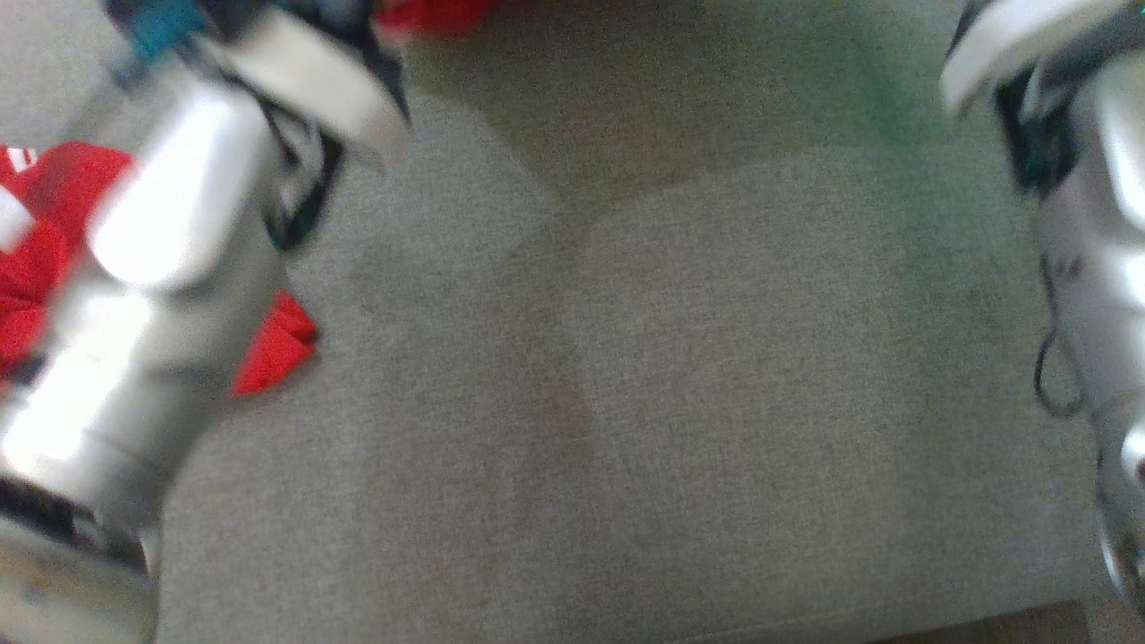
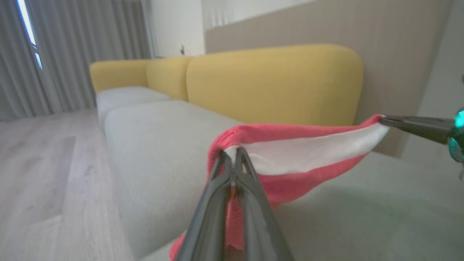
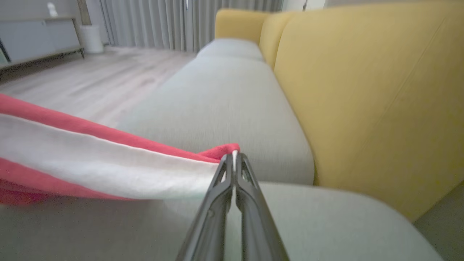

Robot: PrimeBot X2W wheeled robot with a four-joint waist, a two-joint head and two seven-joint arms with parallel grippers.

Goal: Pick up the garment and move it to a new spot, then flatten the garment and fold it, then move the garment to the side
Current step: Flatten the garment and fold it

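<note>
Over the sofa (image 2: pixel 156 145) seat, left gripper (image 2: pixel 233 152) and right gripper (image 3: pixel 235 157) each clamp shut on an end of the garment (image 2: pixel 308 154) (its banded edge stretched between them).

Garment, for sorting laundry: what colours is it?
The garment is red with a white band; left wrist view shows best.

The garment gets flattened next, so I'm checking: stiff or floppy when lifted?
Likely floppy: the garment droops below the edge stretched between the left gripper and right gripper. Probably light, since tip pinches alone hold that edge up. Its textured weave likely resists slipping.
</note>
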